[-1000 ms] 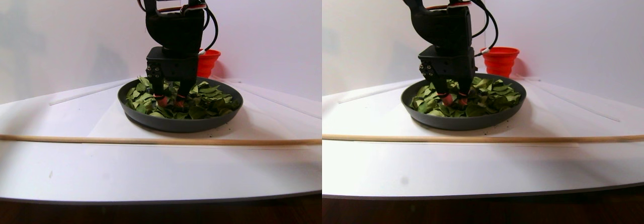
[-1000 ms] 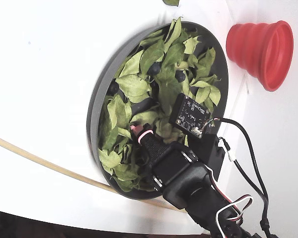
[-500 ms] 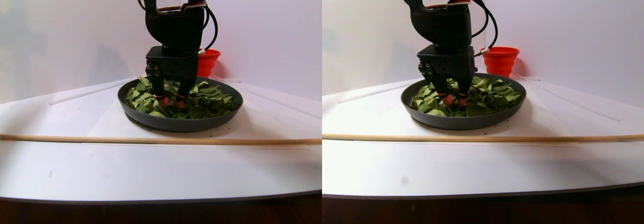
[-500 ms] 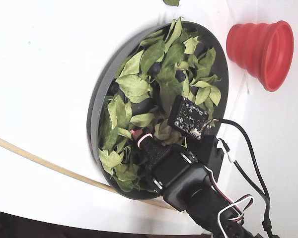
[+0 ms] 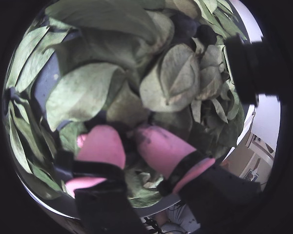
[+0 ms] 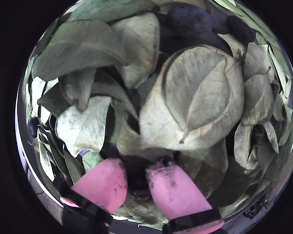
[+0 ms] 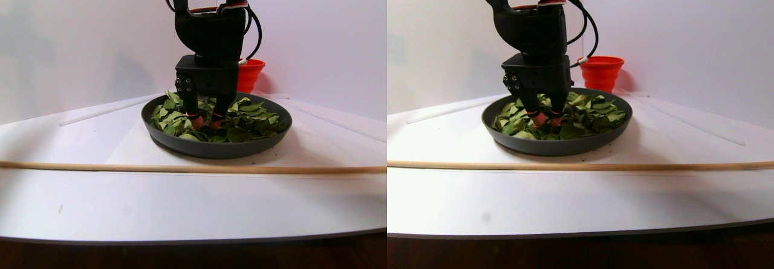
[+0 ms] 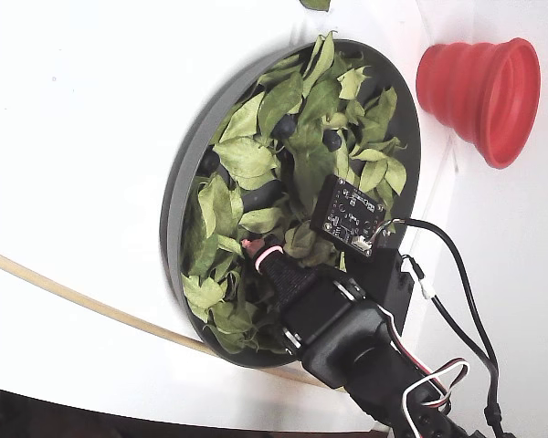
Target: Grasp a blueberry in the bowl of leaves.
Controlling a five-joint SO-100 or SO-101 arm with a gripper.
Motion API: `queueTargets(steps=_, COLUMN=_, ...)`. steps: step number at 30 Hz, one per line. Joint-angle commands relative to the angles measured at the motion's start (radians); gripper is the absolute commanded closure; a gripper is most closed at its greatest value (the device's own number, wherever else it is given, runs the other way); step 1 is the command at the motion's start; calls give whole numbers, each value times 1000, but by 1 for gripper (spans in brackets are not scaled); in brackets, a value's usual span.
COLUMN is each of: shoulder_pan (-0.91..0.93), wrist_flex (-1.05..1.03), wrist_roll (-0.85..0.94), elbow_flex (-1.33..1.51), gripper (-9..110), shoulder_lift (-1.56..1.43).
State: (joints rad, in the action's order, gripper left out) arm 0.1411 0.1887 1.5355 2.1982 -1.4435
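1. Since a second ago the claw [image 7: 205, 123] has stayed at about the same height; its pink tips are still down among the leaves [image 8: 247, 160] in the stereo pair view.
2. In both wrist views the two pink fingertips [image 6: 101, 184] stand a small way apart with only leaf litter and dark shadow between them; whether anything is held there cannot be made out.
3. Much of the bowl [image 8: 175, 219] is hidden under the arm in the fixed view, and its near rim is cut off in the wrist views.
4. Dark round blueberries [image 8: 331, 140] lie exposed toward the far part of the bowl, well apart from the tips; in a wrist view one [image 6: 188, 19] sits at the top edge, beyond a large pale leaf.
5. A red cup [image 8: 482, 87] lies on the white desk [image 7: 181, 202] beside the bowl, and a wooden stick [image 7: 181, 168] crosses in front.
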Motion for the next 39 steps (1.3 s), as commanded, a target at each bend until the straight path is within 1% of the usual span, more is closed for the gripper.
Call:
queueTargets(steps=1, shoulder_pan=0, wrist_flex=-3, wrist_roll=14, elbow_flex=-31, gripper=94, shoulder_lift=-135)
queueTargets(steps=10, shoulder_pan=8, wrist_flex=-6, wrist_roll=25, elbow_flex=-41, gripper=94, shoulder_lift=-175)
queueTargets(steps=14, shoulder_pan=8, wrist_flex=-46, wrist_roll=34, elbow_flex=-12, gripper=87, shoulder_lift=-195)
queueTargets(steps=16, shoulder_pan=8, wrist_flex=-54, wrist_roll=37, elbow_flex=-2, gripper=86, shoulder_lift=-198)
queueTargets(steps=26, shoulder_pan=21, wrist_flex=-95, wrist_roll=58, elbow_flex=26, gripper=85, shoulder_lift=-196)
queueTargets(steps=39, shoulder_pan=38, wrist_flex=-77, wrist_roll=66, elbow_flex=35, gripper=86, shoulder_lift=-144)
